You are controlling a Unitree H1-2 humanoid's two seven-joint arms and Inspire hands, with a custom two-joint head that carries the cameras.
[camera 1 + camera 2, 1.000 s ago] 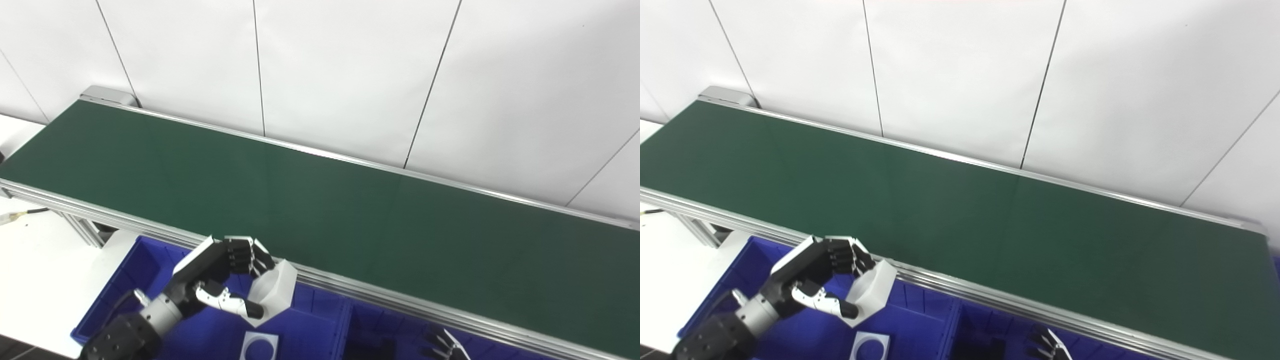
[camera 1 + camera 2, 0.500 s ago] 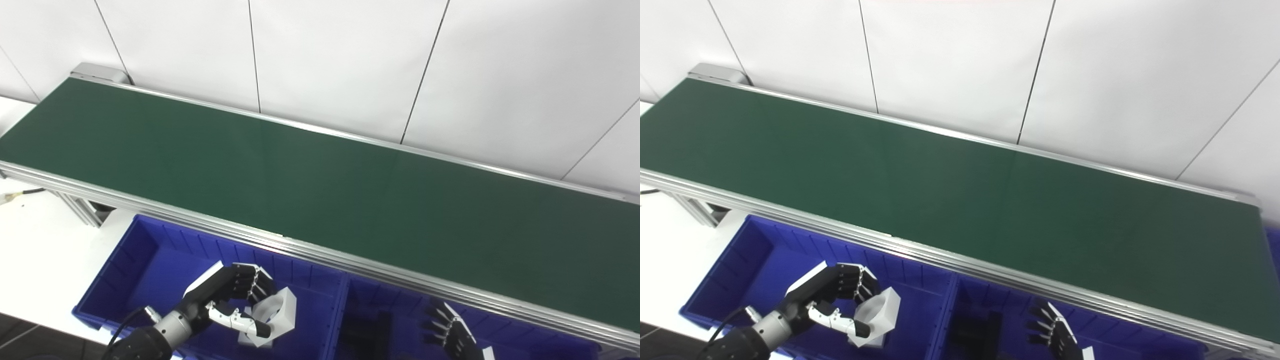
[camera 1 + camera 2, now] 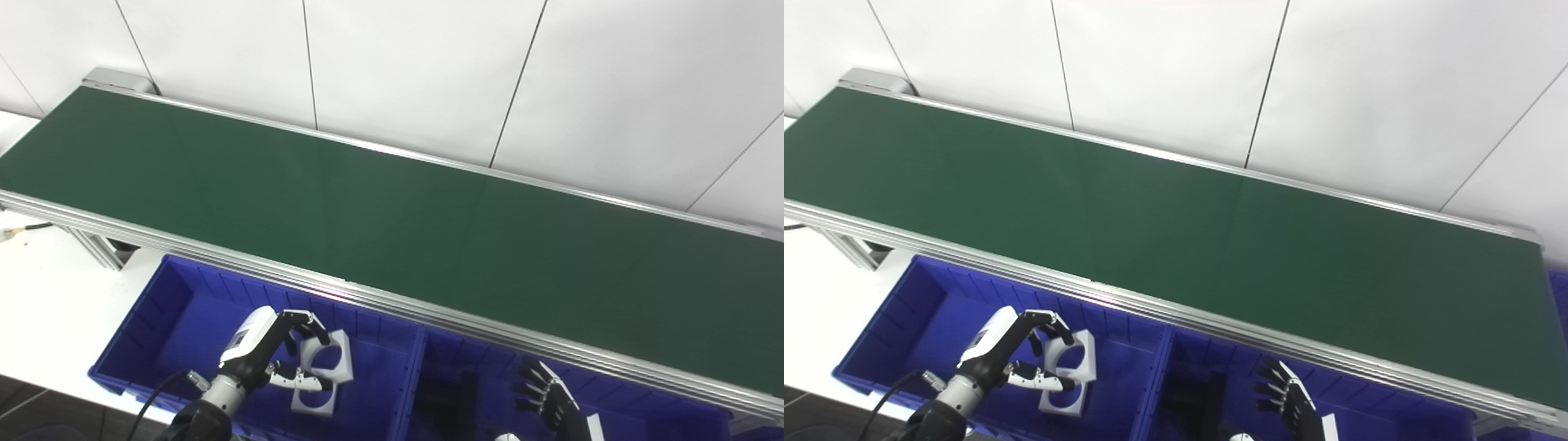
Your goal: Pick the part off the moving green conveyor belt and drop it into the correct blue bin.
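The white square part with a round hole (image 3: 334, 360) is inside the left blue bin (image 3: 160, 309), leaning on a second white part of the same kind (image 3: 311, 399). My left hand (image 3: 269, 352) hangs low in that bin with its fingers (image 3: 1048, 320) curled over the part and its thumb below it. Their tips sit at the part's edges. My right hand (image 3: 548, 404) is open with fingers apart, low over the right blue bin (image 3: 649, 413). Nothing lies on the green conveyor belt (image 3: 392, 226).
Dark parts (image 3: 456, 398) lie in the right bin's left end, and a small white round thing (image 3: 1240, 437) shows at the bottom edge. A silver rail (image 3: 429, 315) separates belt and bins. White tabletop (image 3: 49, 294) lies to the left.
The camera tilted down. My left hand lowered the white part from the belt's edge into the left bin. The part now leans on the other white part.
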